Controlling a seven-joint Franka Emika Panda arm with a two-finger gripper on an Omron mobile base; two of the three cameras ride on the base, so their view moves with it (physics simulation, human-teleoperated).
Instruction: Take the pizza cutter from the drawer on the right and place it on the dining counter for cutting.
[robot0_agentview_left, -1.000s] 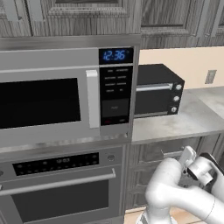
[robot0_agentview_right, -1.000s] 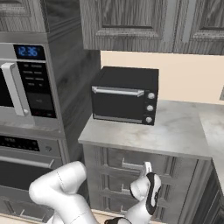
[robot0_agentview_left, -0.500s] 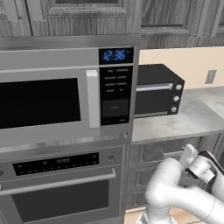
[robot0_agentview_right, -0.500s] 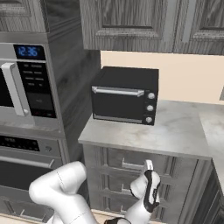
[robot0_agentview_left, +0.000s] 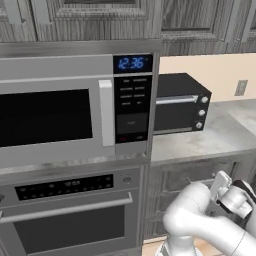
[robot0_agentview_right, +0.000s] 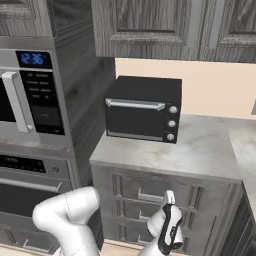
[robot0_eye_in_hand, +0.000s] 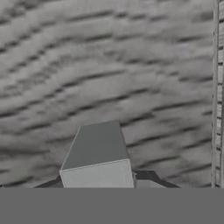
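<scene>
The drawer (robot0_agentview_right: 131, 189) under the worktop is slightly open, its grey wood-grain front (robot0_eye_in_hand: 109, 65) very close in the hand view. My gripper (robot0_agentview_right: 170, 195) points up at the right end of the drawer's silver bar handle (robot0_agentview_right: 149, 197). A silvery block of that handle (robot0_eye_in_hand: 97, 154) sits low in the hand view, between two dark fingertip edges that are mostly cut off. In the left base view the gripper (robot0_agentview_left: 220, 183) is against the drawer front (robot0_agentview_left: 186, 179). The pizza cutter is hidden and the dining counter is out of view.
A black toaster oven (robot0_agentview_right: 144, 109) stands on the light grey worktop (robot0_agentview_right: 200, 150) above the drawer. To the left are a microwave (robot0_agentview_left: 60, 115) and a wall oven (robot0_agentview_left: 70, 220). More drawers (robot0_agentview_right: 125, 215) lie below, and upper cabinets (robot0_agentview_right: 150, 25) hang overhead.
The gripper has crept slightly back with the drawer handle. The drawer has started to open.
</scene>
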